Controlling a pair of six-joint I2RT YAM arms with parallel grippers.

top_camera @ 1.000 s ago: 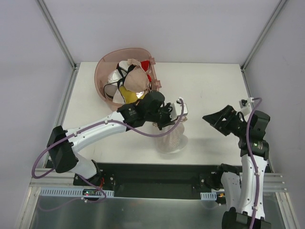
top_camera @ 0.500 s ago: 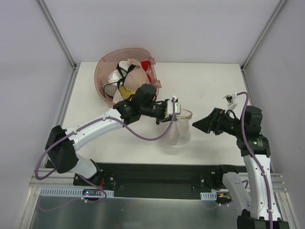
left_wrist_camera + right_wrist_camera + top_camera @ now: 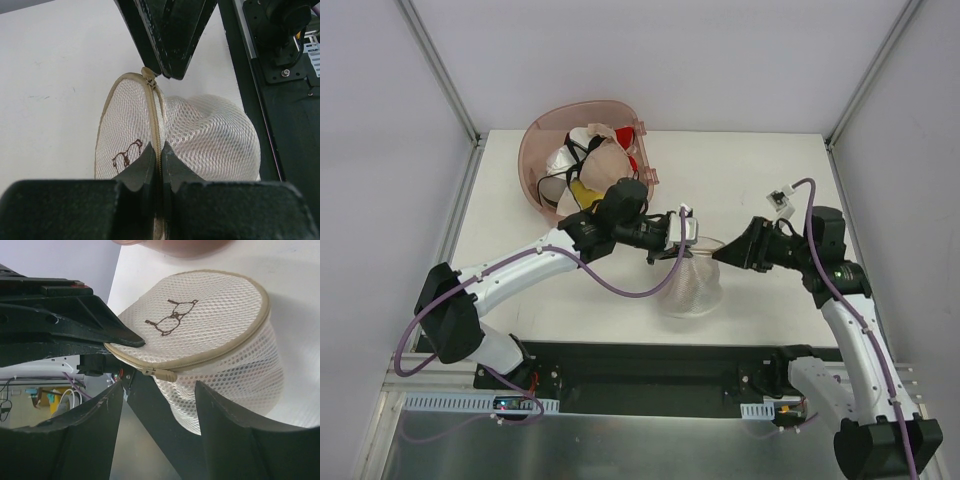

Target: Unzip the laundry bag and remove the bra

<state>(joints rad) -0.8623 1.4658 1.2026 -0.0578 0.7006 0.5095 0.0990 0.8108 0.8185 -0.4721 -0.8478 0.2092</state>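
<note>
The laundry bag [image 3: 693,282] is a white mesh pouch with a tan zip round its rim, held up at the table's middle. My left gripper [image 3: 686,237] is shut on the zipped rim [image 3: 159,125]; its fingers [image 3: 142,165] pinch the zip from both sides. My right gripper [image 3: 718,256] is open just to the right of the bag. In the right wrist view the zip pull [image 3: 161,373] lies between its open fingers [image 3: 220,410], not touched. The bag [image 3: 200,325] is zipped shut. The pale pink bra is hidden; I cannot make it out through the mesh.
A pink plastic tub [image 3: 534,150] stands at the back left with several garments, among them a beige-tan bra [image 3: 610,168] and a yellow garment [image 3: 582,193]. White table [image 3: 760,180] lies behind the bag. The black base rail [image 3: 640,375] runs along the near edge.
My right gripper has moved left, up to the bag's zip pull. My left gripper has kept hold of the bag's rim and is now still.
</note>
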